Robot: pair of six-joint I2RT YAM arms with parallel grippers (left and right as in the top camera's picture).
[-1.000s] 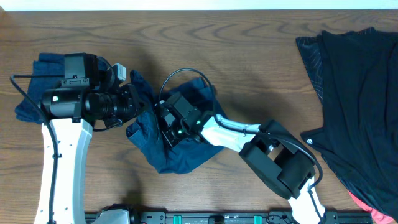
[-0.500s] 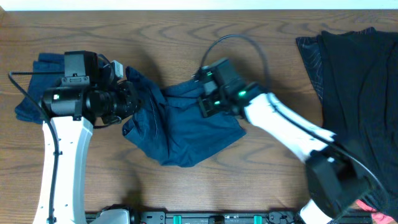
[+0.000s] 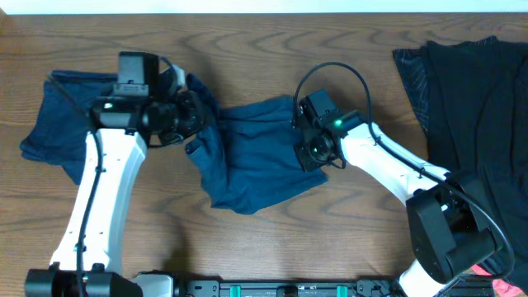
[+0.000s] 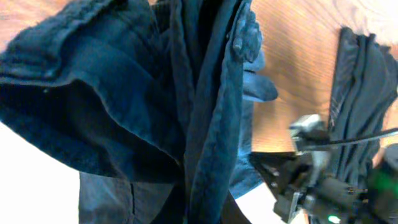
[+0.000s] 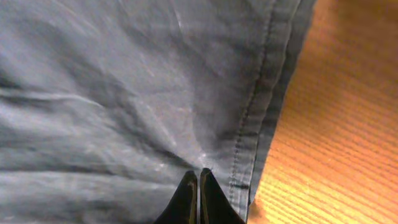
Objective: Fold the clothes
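Shorts (image 3: 247, 161) lie mid-way across the worktop (image 3: 346, 58), stretched between the arms: left gripper (image 3: 188, 124) clamped on a bunched edge, right gripper (image 5: 199, 177) pinching cloth beside the hem. Step judged to be spreading flat; the next move calls for even tension and a clean lay-down before folding.

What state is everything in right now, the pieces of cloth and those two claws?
middle navy shorts: rumpled, spread between both grippers, not folded.
left gripper: shut on a bunched edge of the middle navy shorts.
right gripper: shut, pinching the same shorts near a stitched hem.
left navy garment: lying loose, not gripped.
black clothes pile: heaped at the right edge, not gripped.
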